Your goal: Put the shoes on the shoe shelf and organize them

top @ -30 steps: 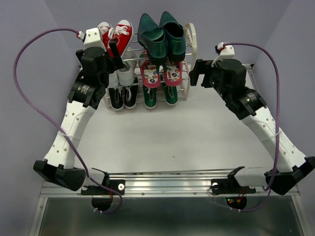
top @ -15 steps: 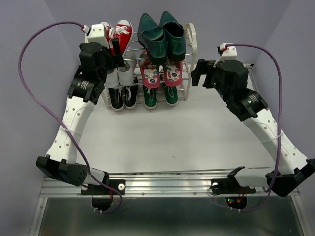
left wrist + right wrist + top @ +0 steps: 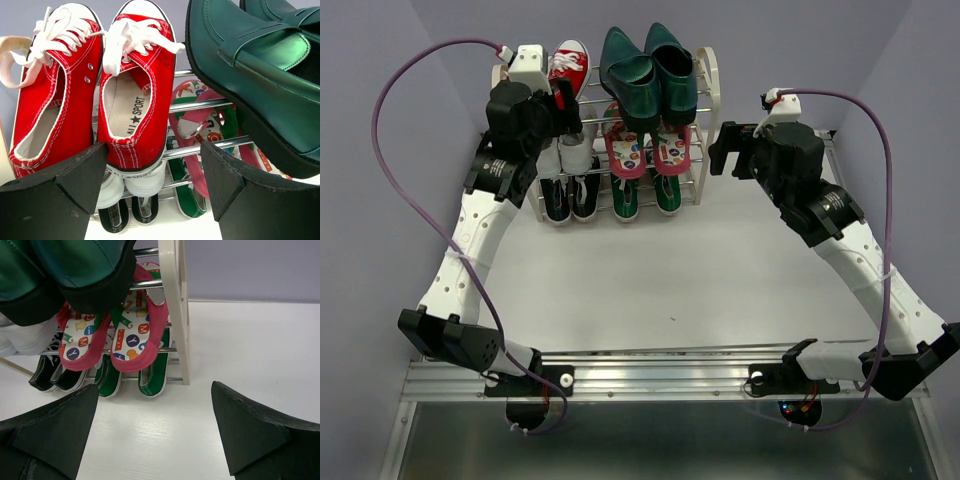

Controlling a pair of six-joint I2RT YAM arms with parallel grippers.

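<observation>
The shoe shelf (image 3: pixel 707 95) stands at the back of the table. The dark-green heels (image 3: pixel 650 70) lie on its top tier at the right, the flip-flops (image 3: pixel 648 150) on the tier below, the green sneakers (image 3: pixel 645 198) at the bottom. My left gripper (image 3: pixel 557 100) is open and empty, hovering just in front of the red sneakers. My right gripper (image 3: pixel 720 150) is open and empty, just right of the shelf's side frame. The left wrist view shows the heels (image 3: pixel 250 65), a flip-flop (image 3: pixel 205 130) and a green sneaker (image 3: pixel 187 200). The right wrist view shows the flip-flops (image 3: pixel 130 335) and green sneakers (image 3: pixel 152 375).
On the shelf's left half sit red sneakers (image 3: pixel 135 90) on top, white sneakers (image 3: pixel 565 155) in the middle and black sneakers (image 3: pixel 570 200) at the bottom. Purple walls close in behind and at both sides. Purple cables loop from both wrists.
My left arm has reached farther back, bringing its open gripper to the red sneakers on the top tier. The right gripper has barely shifted. No shoe has moved.
</observation>
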